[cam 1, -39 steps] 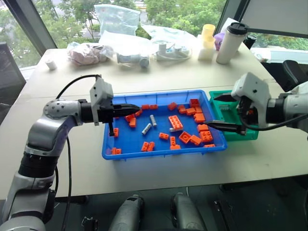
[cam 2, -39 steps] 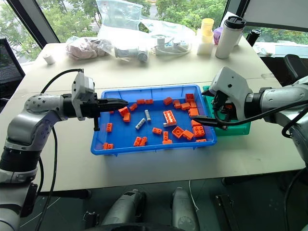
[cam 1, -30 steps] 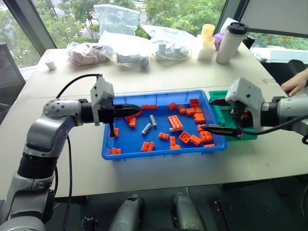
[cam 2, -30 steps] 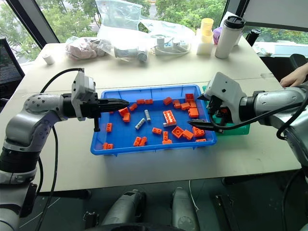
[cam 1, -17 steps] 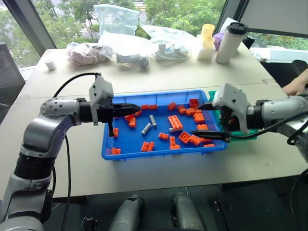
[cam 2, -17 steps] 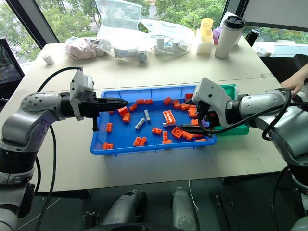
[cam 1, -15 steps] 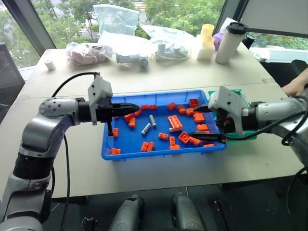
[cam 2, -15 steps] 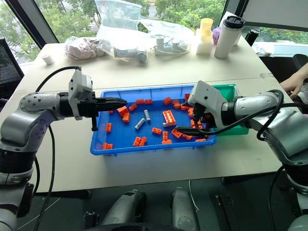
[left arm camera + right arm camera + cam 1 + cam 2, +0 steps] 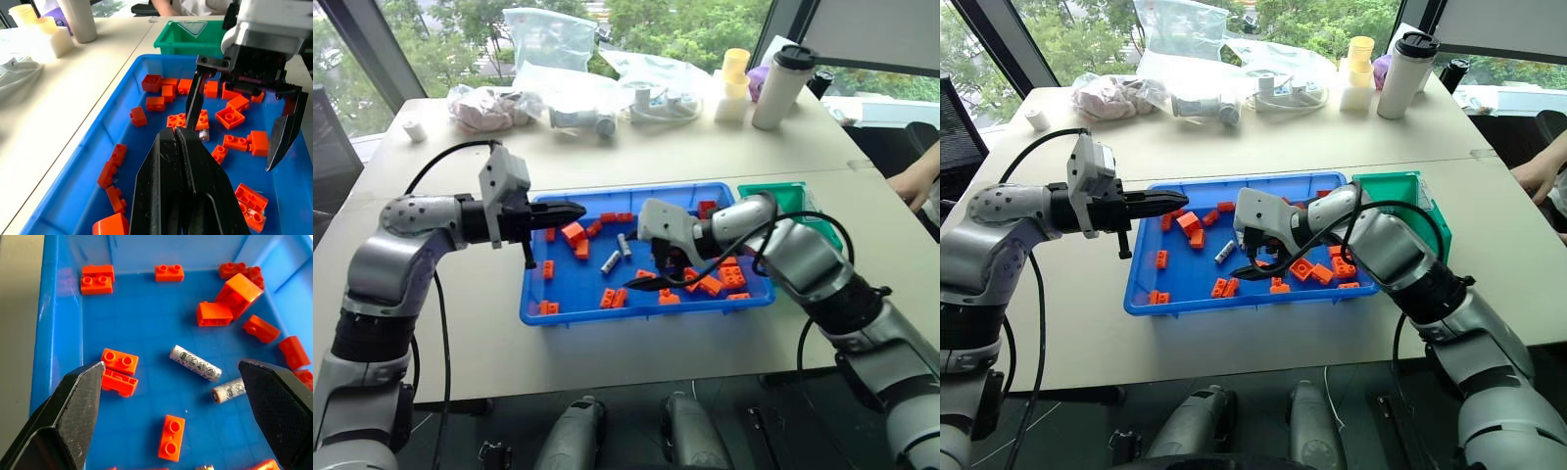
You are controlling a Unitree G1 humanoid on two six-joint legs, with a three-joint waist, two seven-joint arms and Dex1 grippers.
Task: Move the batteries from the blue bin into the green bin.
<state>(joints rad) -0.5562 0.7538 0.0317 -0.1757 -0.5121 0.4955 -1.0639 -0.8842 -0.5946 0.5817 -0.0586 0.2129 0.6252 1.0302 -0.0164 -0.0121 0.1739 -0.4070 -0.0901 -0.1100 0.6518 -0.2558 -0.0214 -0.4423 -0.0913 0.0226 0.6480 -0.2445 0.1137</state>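
Bricks (image 9: pixel 120 361) crowd batteries (image 9: pixel 195 363) in blue bin (image 9: pixel 570 297); right claw (image 9: pixel 176 411) spread above, left claw (image 9: pixel 570 210) pressed together.

bright blue bin (image 9: pixel 568 294) holding orange toy bricks (image 9: pixel 671 250) and silver-grey batteries (image 9: pixel 194 363) printed with small dark markings; teal-green bin (image 9: pixel 781 196) beside it; pale beige surface (image 9: pixel 705 157); black-fingered left claw (image 9: pixel 579 209) and right claw (image 9: pixel 171 421) on white housings
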